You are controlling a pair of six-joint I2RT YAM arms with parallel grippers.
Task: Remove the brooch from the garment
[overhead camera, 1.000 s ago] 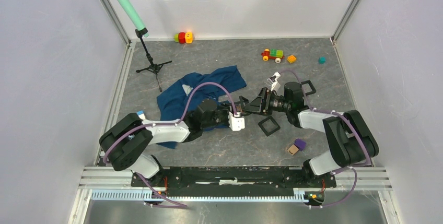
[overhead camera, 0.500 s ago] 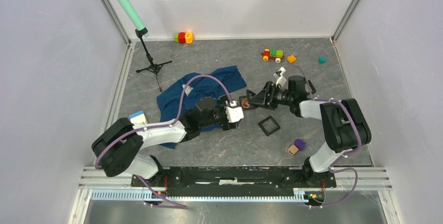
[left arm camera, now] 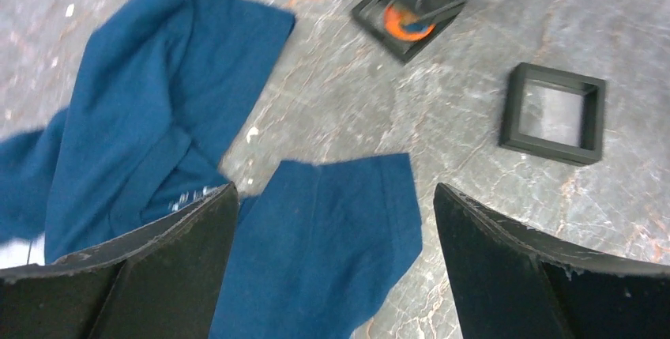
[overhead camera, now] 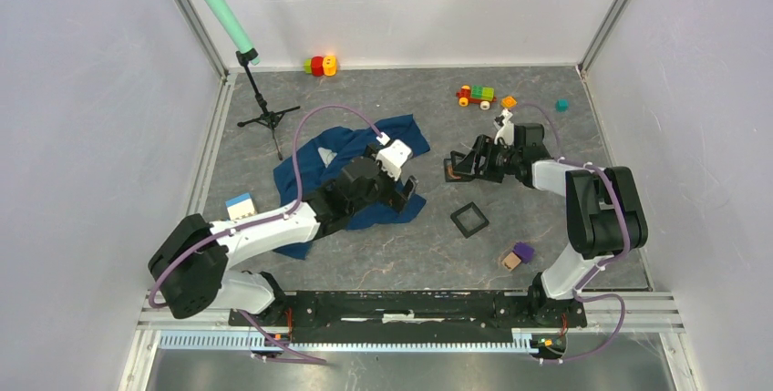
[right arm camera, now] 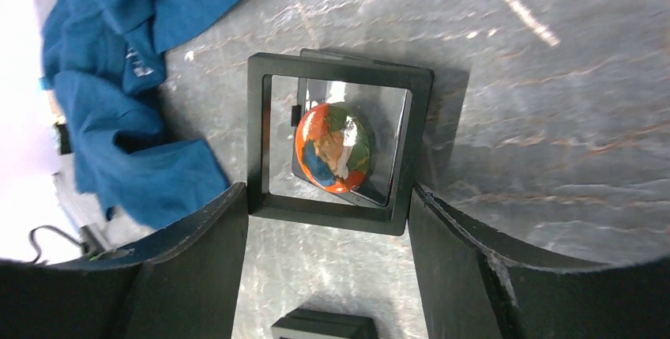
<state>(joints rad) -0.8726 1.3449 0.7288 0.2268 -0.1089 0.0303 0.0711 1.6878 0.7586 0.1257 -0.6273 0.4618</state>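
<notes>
The dark blue garment (overhead camera: 301, 177) lies crumpled at centre left; it also shows in the left wrist view (left arm camera: 158, 94) and the right wrist view (right arm camera: 118, 62). The round brooch (right arm camera: 332, 148), orange, blue and green, sits inside a black square frame (right arm camera: 265, 141), apart from the garment. It also shows in the left wrist view (left arm camera: 404, 24). My right gripper (right arm camera: 328, 197) grips the frame's sides low at the table, right of the shirt (overhead camera: 458, 168). My left gripper (left arm camera: 336, 197) is open and empty above a shirt flap (overhead camera: 407, 188).
A second empty black frame (overhead camera: 469, 219) lies near the middle. A tripod with a green microphone (overhead camera: 267, 118) stands at back left. A toy train (overhead camera: 476, 95), small blocks (overhead camera: 319, 66) and cubes (overhead camera: 517, 256) lie around. A blue-white block (overhead camera: 240, 206) lies at left.
The two grippers were together at the middle. My right gripper has carried the frame with the brooch back and right, down to the table. My left gripper has drawn back over the shirt.
</notes>
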